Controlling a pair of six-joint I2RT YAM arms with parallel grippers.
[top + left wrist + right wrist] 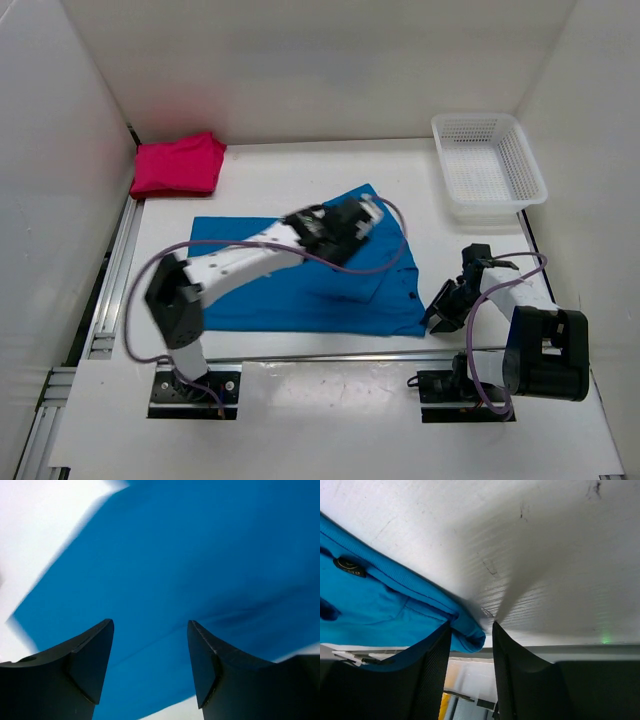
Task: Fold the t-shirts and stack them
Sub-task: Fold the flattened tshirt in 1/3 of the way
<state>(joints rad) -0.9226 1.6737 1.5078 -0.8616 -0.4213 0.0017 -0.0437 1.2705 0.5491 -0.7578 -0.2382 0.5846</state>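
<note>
The blue t-shirt [300, 285] lies spread on the white table, partly folded. My left gripper [365, 215] hovers over its far right part, open and empty; in the left wrist view [150, 622] blue fabric [200, 570] fills the space beyond the jaws. My right gripper [437, 318] is low at the shirt's near right corner, open; in the right wrist view [471, 625] the hemmed corner [467, 632] sits between the fingers, against the left one. The pink-magenta t-shirt [178, 165] lies folded at the back left. The dark red shirt is out of view.
A white mesh basket [488, 165] stands at the back right. White walls close in the table on three sides. A metal rail [110, 290] runs along the left edge and another along the front edge [340, 355].
</note>
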